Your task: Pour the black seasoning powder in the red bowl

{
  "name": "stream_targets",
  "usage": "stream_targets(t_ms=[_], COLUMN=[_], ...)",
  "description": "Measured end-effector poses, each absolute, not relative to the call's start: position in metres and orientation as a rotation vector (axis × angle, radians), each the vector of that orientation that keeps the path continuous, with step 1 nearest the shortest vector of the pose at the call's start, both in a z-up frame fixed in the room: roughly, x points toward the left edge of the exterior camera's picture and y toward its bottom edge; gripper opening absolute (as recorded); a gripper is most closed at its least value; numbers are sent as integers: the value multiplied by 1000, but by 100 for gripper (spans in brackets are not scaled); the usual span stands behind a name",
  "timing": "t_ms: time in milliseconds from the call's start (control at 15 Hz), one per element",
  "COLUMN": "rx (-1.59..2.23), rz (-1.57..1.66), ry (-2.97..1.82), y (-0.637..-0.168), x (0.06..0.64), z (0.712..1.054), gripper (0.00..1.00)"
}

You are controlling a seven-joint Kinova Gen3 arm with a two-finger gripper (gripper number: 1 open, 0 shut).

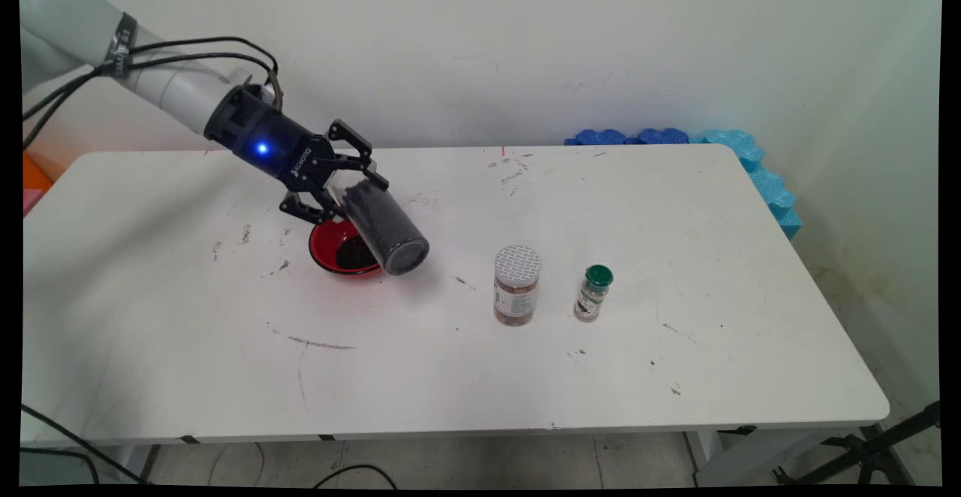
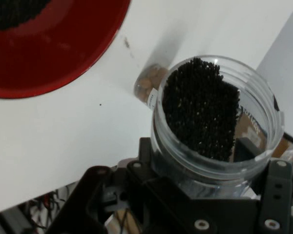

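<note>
Gripping a tilted clear jar [image 1: 387,230] of black grains, the tool [image 1: 353,189] hangs left of centre over a red bowl [image 1: 330,245] on the worktop [image 1: 480,362].

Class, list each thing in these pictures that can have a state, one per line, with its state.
end effector: shut on the clear jar, raised above the table.
clear jar: open, tilted, holding black grains.
red bowl: upright, black grains inside.
brown jar: upright, lid on.
green-capped bottle: upright, capped.
</note>
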State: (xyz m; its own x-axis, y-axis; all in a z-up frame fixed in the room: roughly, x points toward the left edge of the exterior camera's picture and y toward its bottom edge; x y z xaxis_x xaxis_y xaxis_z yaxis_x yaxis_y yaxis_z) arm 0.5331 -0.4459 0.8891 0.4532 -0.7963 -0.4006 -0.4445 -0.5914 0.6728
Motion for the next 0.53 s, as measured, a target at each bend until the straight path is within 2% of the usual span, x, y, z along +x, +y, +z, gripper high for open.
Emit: stream_targets(t_ms=[533], rx=[2047], rz=[-843], ry=[-1278], y=[-443], x=[527], z=[913], gripper=[0])
